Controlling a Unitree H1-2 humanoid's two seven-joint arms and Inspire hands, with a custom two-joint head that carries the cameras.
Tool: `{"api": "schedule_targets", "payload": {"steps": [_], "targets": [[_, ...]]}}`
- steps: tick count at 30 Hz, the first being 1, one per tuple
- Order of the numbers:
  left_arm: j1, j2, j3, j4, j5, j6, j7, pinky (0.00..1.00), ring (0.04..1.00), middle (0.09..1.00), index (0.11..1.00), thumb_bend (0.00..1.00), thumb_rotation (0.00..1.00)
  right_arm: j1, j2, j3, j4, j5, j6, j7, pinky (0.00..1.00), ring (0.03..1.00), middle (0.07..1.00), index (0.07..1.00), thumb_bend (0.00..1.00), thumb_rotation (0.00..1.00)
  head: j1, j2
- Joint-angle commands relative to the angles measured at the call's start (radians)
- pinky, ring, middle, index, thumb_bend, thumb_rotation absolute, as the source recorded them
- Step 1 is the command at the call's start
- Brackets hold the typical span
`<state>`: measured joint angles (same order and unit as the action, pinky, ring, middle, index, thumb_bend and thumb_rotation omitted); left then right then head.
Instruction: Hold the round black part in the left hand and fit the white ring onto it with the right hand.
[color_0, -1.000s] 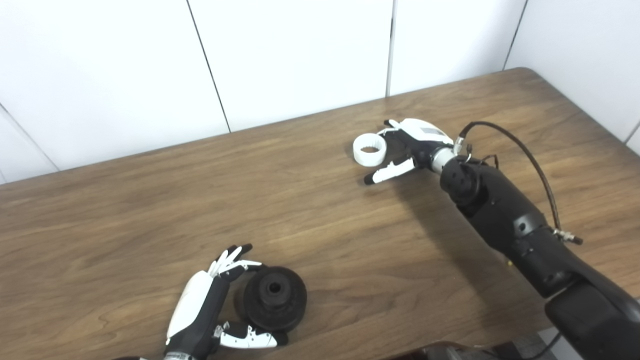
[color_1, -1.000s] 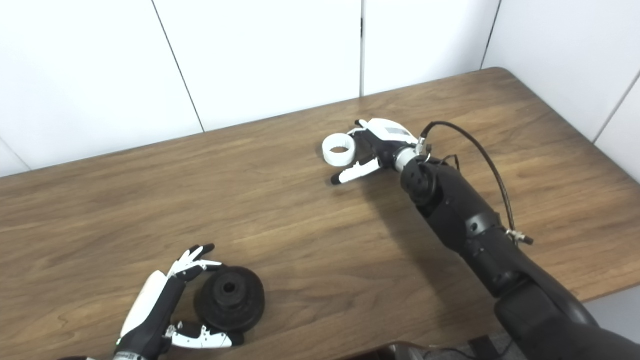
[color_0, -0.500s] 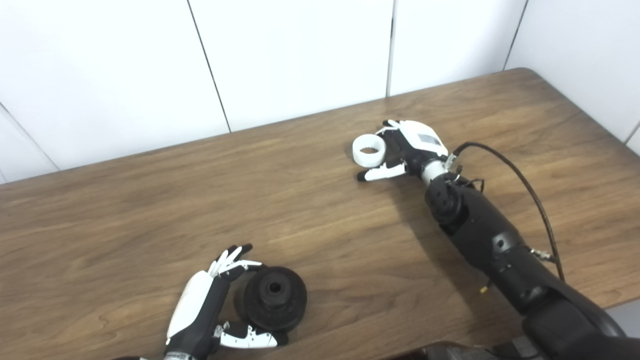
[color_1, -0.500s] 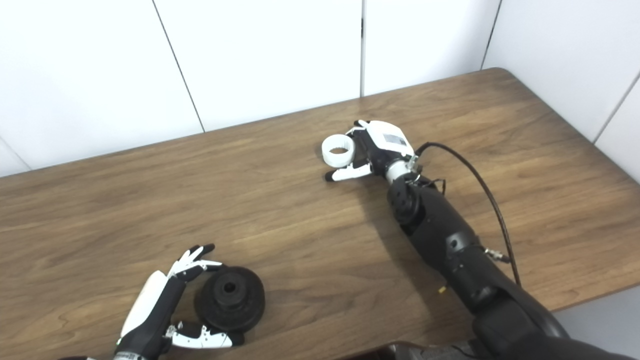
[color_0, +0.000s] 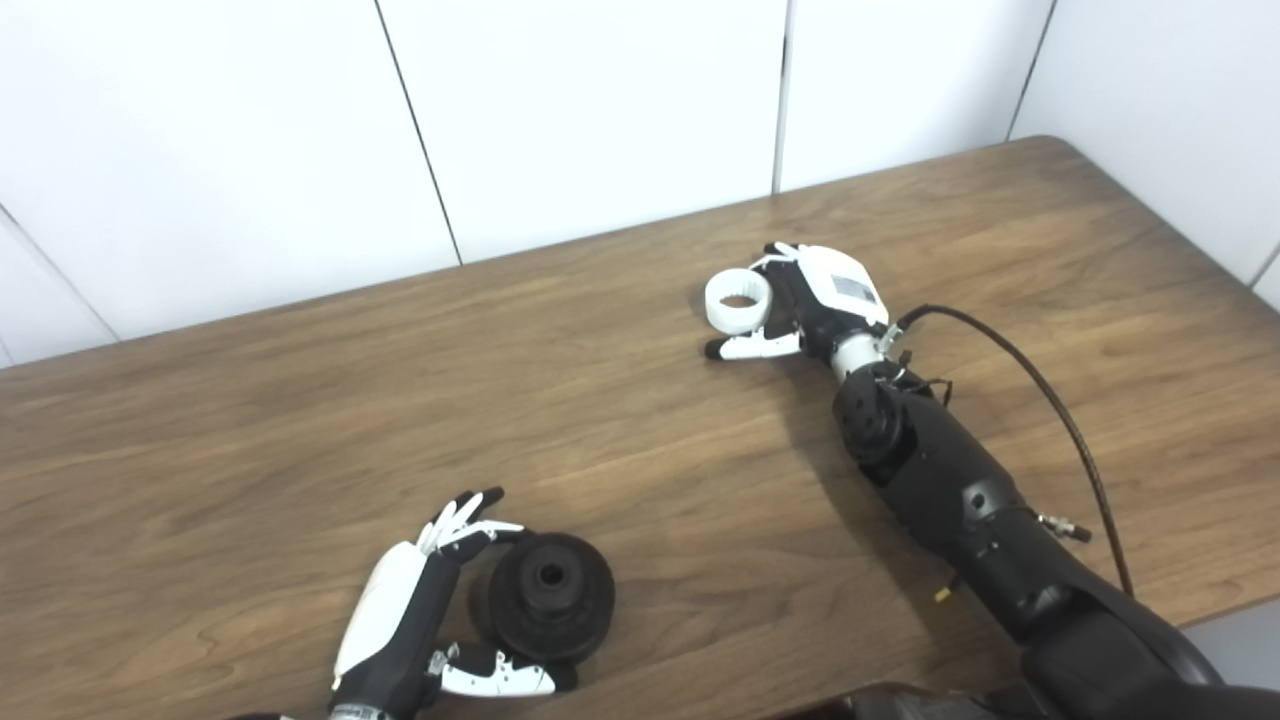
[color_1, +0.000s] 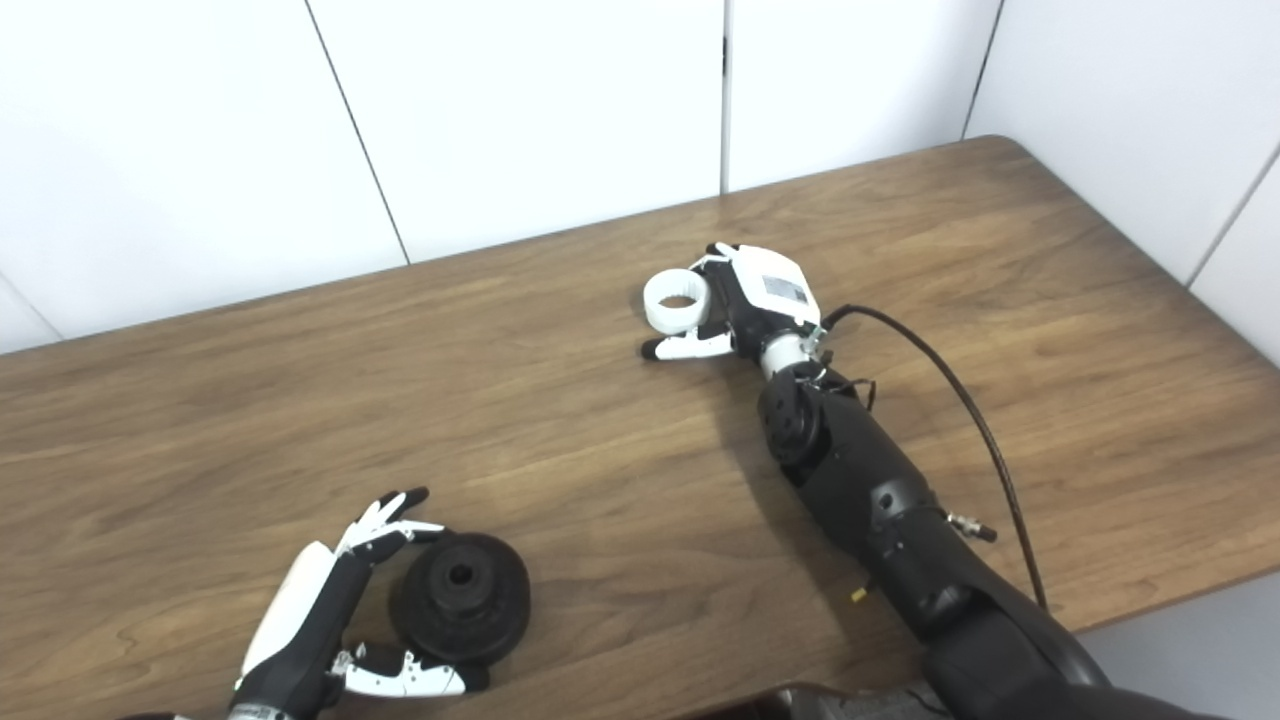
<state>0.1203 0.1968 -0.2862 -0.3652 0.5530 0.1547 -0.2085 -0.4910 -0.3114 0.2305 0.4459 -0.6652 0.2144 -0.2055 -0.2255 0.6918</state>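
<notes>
Both hands cup their parts on the wooden table, neither grip clear.

The right hand (color_0: 815, 305) sits at the table's far side, fingers curled round the back of the white ring (color_0: 738, 300) and thumb lying along its near side; its palm hides the contact, so whether it grips the ring cannot be told. The ring lies at the hand's 9 o'clock. The left hand (color_0: 420, 610), at the near edge, brackets the round black part (color_0: 550, 597), which lies at its 3 o'clock with fingertips at the far rim and thumb under the near rim; whether it grips is unclear. The wrist is cut off by the picture's bottom edge. The table (color_0: 300, 420) carries both.
</notes>
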Motion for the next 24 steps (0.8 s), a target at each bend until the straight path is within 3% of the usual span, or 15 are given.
{"api": "schedule_targets", "payload": {"steps": [1, 4, 17, 20, 24], "targets": [[-0.018, 0.004, 0.009, -0.032, 0.007, -0.005, 0.002, 1.0, 1.0, 0.954, 0.579, 0.9, 0.16, -0.025, 0.004, 0.003, 0.01, -0.003, -0.029, -0.028, 1.0, 0.935, 0.9, 0.665, 0.76, 0.4, 0.0, 0.002], [-0.018, 0.005, 0.011, -0.03, 0.004, -0.009, 0.005, 1.0, 1.0, 0.953, 0.578, 0.9, 0.17, -0.027, 0.002, 0.004, 0.022, -0.004, -0.054, -0.055, 0.98, 0.92, 0.886, 0.641, 0.74, 0.33, 0.0, 0.004], [-0.021, 0.008, 0.016, -0.029, -0.002, -0.01, 0.0, 1.0, 1.0, 0.955, 0.577, 0.9, 0.16, -0.03, -0.012, 0.004, 0.03, 0.002, -0.079, -0.071, 0.97, 0.901, 0.872, 0.612, 0.71, 0.25, 0.0, 0.007], [-0.02, 0.009, 0.016, -0.03, -0.001, -0.012, 0.0, 1.0, 1.0, 0.954, 0.576, 0.9, 0.17, -0.027, -0.017, 0.003, 0.026, 0.004, -0.087, -0.07, 0.97, 0.896, 0.868, 0.519, 0.55, 0.17, 0.0, 0.007], [-0.018, 0.009, 0.018, -0.034, -0.001, -0.007, -0.003, 1.0, 1.0, 0.954, 0.575, 0.9, 0.16, -0.022, -0.019, -0.004, 0.021, 0.01, -0.097, -0.074, 0.97, 0.89, 0.858, 0.494, 0.52, 0.15, 0.0, 0.008]]}}
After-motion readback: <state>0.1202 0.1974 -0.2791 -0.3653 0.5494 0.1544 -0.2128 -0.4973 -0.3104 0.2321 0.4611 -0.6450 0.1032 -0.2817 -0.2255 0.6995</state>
